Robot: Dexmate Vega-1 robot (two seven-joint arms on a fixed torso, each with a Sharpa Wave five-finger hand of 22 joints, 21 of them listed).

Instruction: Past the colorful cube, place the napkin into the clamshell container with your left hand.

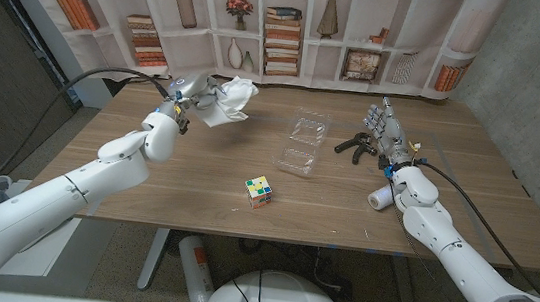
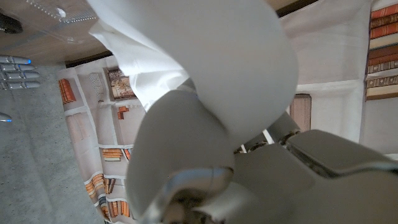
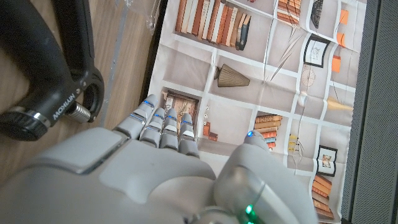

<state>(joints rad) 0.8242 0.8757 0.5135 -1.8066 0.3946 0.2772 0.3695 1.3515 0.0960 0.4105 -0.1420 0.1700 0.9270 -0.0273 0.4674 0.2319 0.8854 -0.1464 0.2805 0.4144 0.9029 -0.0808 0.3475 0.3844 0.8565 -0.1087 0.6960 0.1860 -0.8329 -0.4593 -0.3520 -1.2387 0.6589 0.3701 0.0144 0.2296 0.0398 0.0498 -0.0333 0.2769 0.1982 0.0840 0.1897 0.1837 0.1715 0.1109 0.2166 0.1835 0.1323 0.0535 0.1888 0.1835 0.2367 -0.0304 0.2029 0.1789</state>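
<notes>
My left hand [image 1: 188, 90] holds the white napkin [image 1: 229, 100] above the far left part of the table; the crumpled cloth hangs to the right of the fingers. Up close, the napkin [image 2: 205, 56] drapes over my left hand [image 2: 249, 174]. The clear clamshell container [image 1: 303, 142] lies open near the table's middle, to the right of the napkin, and a corner of the clamshell [image 2: 56, 15] is seen past the cloth. The colorful cube [image 1: 259, 191] sits nearer the front edge, below the container. My right hand [image 1: 386, 130] stands upright at the right, fingers apart, holding nothing.
A black hand-grip tool [image 1: 355, 144] lies just left of my right hand, large and close as the black tool [image 3: 46, 68] in the right wrist view. A small white roll [image 1: 380, 198] sits beside my right forearm. A bookshelf-print backdrop [image 1: 284, 22] runs behind the table.
</notes>
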